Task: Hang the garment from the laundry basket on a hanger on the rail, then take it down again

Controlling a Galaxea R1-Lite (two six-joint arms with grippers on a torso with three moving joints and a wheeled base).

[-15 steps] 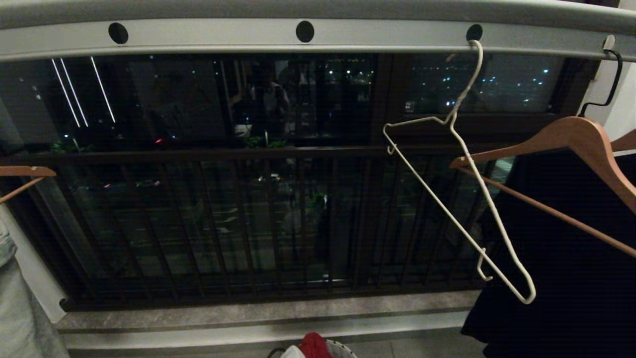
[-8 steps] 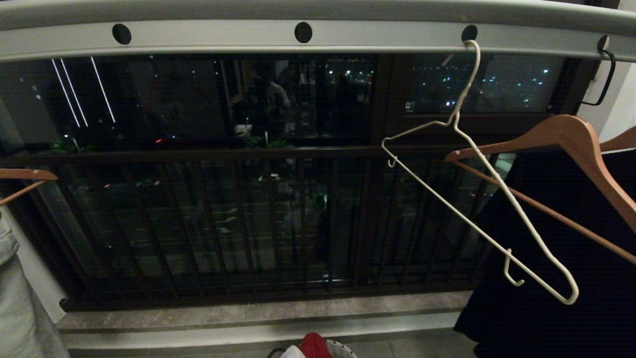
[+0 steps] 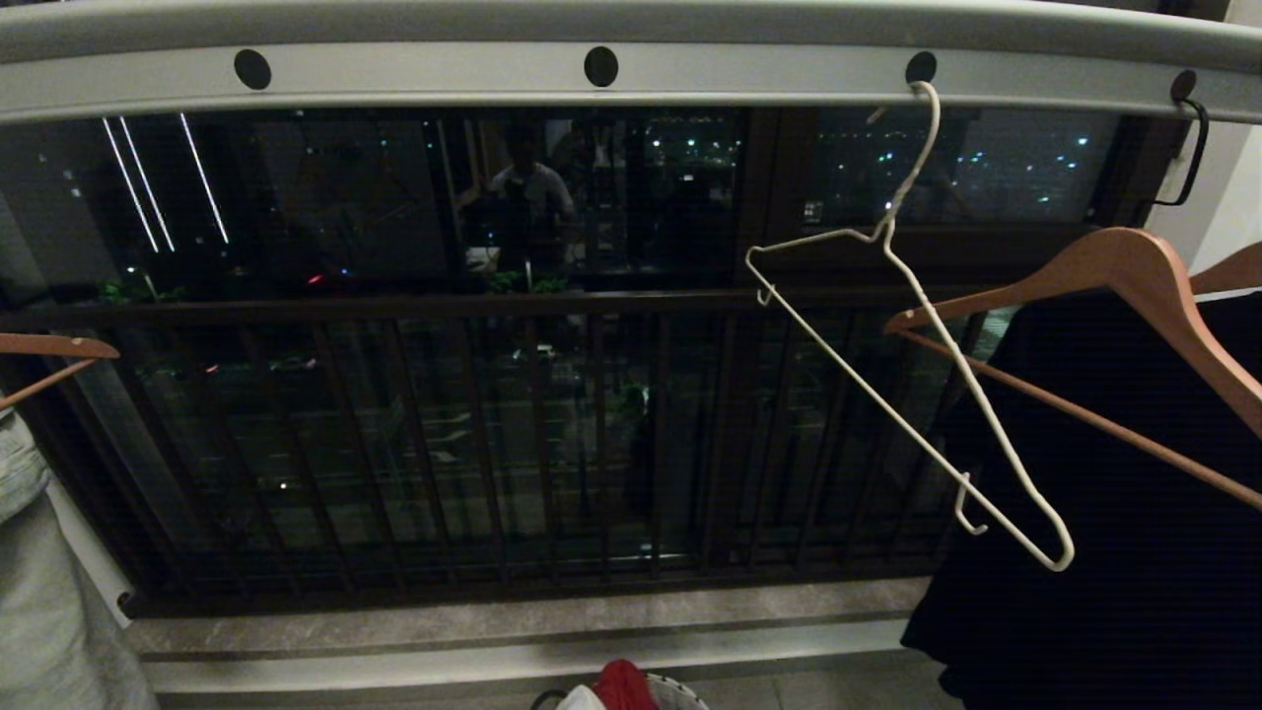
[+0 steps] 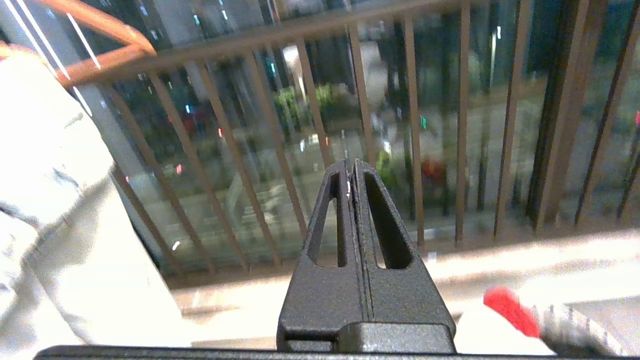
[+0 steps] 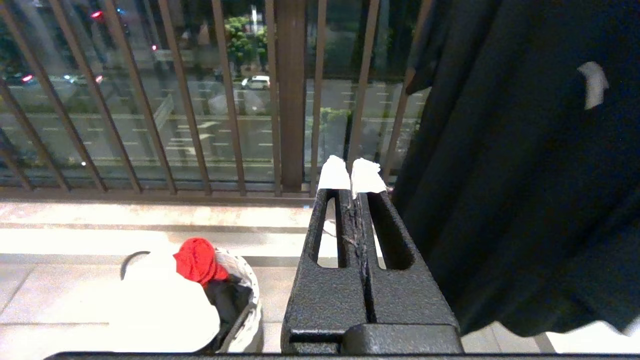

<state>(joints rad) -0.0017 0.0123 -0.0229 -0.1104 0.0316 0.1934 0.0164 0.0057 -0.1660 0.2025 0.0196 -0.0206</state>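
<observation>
A thin white wire hanger [image 3: 912, 325] dangles tilted from the holed grey rail [image 3: 631, 74]; left end effector [image 4: 351, 172] and right end effector [image 5: 350, 175] pressed together, empty.

Black textured slotted gripper [image 4: 352, 167] fingers; right gripper [image 5: 351, 172] tips white-wrapped.

The rail [image 3: 631, 74] is pale grey, its flat face dotted with a row of round black holes. The hanger [image 3: 912, 325] on it is thin white wire. A wooden hanger [image 3: 1134, 286] is warm brown and carries a plain black garment [image 3: 1114, 552]. The balcony bars [image 3: 444, 444] are dark brown. The laundry basket [image 5: 245, 305] is white, with a red cloth [image 5: 197, 260] on a white garment [image 5: 160, 310].
</observation>
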